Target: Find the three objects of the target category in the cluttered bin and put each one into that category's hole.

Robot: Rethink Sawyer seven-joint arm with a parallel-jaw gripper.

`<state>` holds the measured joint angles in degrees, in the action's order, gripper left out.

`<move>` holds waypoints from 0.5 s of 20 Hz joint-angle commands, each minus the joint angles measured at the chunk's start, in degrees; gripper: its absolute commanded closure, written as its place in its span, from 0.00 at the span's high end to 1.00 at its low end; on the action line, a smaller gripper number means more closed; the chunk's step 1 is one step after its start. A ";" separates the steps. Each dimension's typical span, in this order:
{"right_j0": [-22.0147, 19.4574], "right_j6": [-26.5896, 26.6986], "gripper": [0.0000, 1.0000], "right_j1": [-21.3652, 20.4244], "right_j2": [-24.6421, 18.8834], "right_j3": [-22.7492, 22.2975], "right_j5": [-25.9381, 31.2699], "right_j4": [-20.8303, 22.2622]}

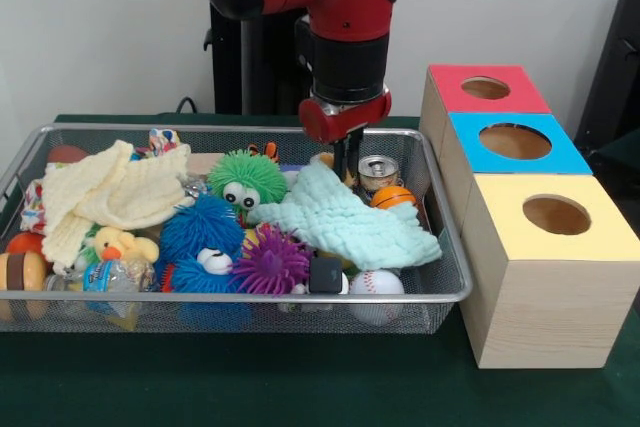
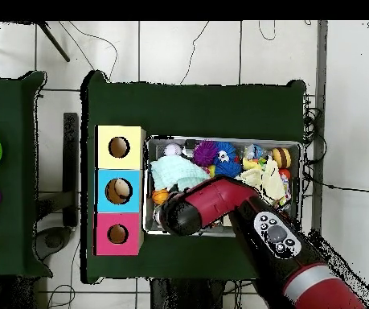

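Hanging low over the silver wire-mesh bin with nothing visibly held and its opening impossible to judge, the claw has the small orange-and-black striped plush tiger farther off by the green fuzzy ball, half buried, likely light and squashy, best pinched across its soft body.

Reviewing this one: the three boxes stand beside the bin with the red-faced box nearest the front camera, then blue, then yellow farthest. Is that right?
Not quite. The front view shows the yellow-faced box nearest the camera, the blue-faced box in the middle and the red-faced box farthest, all beside the bin.
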<state>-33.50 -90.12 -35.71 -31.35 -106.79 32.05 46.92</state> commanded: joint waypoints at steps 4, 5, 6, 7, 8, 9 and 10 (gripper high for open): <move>-1.85 13.04 0.00 -5.23 -5.15 -2.11 10.84 -3.95; -1.87 13.06 0.00 -5.42 -5.23 -2.10 11.11 -4.09; -1.97 13.01 0.00 -5.44 -5.34 -2.16 11.15 -4.15; -1.90 12.93 0.00 -5.34 -5.38 -2.02 11.29 -4.12; -1.94 12.86 0.00 -5.27 -5.43 -2.02 11.29 -4.02; -1.99 12.78 0.00 -5.21 -5.49 -2.01 11.30 -3.93; -2.04 12.73 0.00 -5.32 -5.59 -2.08 11.38 -3.97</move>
<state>-33.76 -90.12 -39.84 -32.85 -107.11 37.26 44.01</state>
